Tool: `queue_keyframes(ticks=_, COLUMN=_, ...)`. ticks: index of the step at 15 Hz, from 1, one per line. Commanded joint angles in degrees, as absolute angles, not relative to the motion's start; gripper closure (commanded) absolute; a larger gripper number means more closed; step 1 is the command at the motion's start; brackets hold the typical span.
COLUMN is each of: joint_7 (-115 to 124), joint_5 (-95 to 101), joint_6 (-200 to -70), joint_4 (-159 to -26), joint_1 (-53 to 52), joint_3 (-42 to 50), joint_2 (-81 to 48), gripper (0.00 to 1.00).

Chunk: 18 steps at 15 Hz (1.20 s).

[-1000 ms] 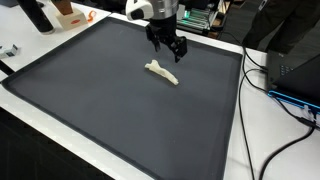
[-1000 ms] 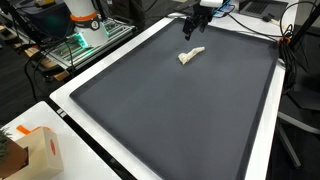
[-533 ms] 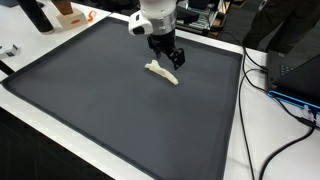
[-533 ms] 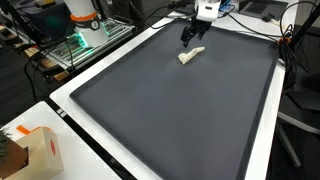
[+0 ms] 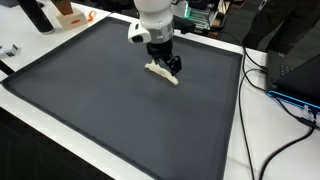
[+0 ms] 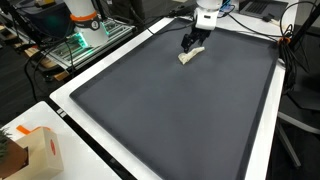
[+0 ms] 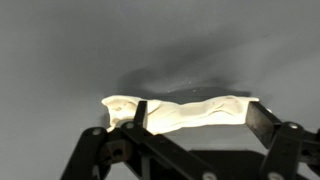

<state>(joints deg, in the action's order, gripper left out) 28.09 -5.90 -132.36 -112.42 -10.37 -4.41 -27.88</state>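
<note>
We see the dark mat (image 5: 110,115) filling nearly the whole tabletop in both exterior views (image 6: 170,115), framed by a white border. Cables (image 5: 285,100) trail beside it in both exterior views, and a cardboard box (image 6: 35,150) with orange marks stands off a near corner in an exterior view only. The white arm (image 5: 153,12) comes down from the top edge over the far part of the mat, and its gripper (image 5: 165,64) hangs low over the pale strip (image 5: 171,77). The strip lies flat on the mat toward the far side, apart from every border. From outside the black fingers show a gap between them in an exterior view, so we can tell there that the jaws stand open. The wrist view confirms it: the gripper (image 7: 197,108) is spread wide, with one of its fingers (image 7: 140,116) in front of the strip's thicker, lumpy end and the other at its thin tip, and we cannot tell whether either touches it. There the pale strip (image 7: 195,114) runs straight across the picture, its long axis in line with the gap between the fingers, thick end at the left and narrow end at the right. In an exterior view (image 5: 171,77) it slants from upper left to lower right, and in an exterior view (image 6: 187,57) from lower left to upper right
</note>
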Motion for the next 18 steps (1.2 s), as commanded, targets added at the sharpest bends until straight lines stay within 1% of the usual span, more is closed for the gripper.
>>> queue_keyframes(ticks=1, joint_7=29.6, joint_5=-5.3, joint_6=-133.6, joint_4=-111.7, joint_1=-12.2, joint_3=-2.8, joint_2=-29.6, gripper=0.0)
queue_keyframes(ticks=4, joint_7=29.7, joint_5=-5.3, joint_6=-133.4, joint_4=-111.4, joint_1=-12.7, joint_3=-2.5, joint_2=-30.4, gripper=0.0)
queue_keyframes(ticks=5, joint_7=29.7, joint_5=-5.3, joint_6=-133.4, joint_4=-111.3, joint_1=-12.9, joint_3=-2.5, joint_2=-30.6, gripper=0.1)
queue_keyframes(ticks=6, joint_7=29.9, joint_5=-5.0, joint_6=-133.5, joint_4=-111.1, joint_1=-13.1, joint_3=-2.3, joint_2=-30.9, gripper=0.26)
queue_keyframes(ticks=9, joint_7=30.3, joint_5=-4.6, joint_6=-133.7, joint_4=-110.6, joint_1=-13.8, joint_3=-1.9, joint_2=-31.5, gripper=0.51)
queue_keyframes(ticks=11, joint_7=30.6, joint_5=-4.4, joint_6=-133.6, joint_4=-110.3, joint_1=-14.2, joint_3=-1.7, joint_2=-31.6, gripper=0.64)
queue_keyframes(ticks=14, joint_7=30.8, joint_5=-4.1, joint_6=-133.5, joint_4=-110.1, joint_1=-14.5, joint_3=-1.4, joint_2=-31.7, gripper=0.88)
queue_keyframes(ticks=16, joint_7=30.8, joint_5=-4.1, joint_6=-133.4, joint_4=-110.0, joint_1=-14.7, joint_3=-1.4, joint_2=-31.9, gripper=1.0)
queue_keyframes(ticks=18, joint_7=30.8, joint_5=-3.9, joint_6=-133.4, joint_4=-109.8, joint_1=-14.9, joint_3=-1.3, joint_2=-32.0, gripper=1.0)
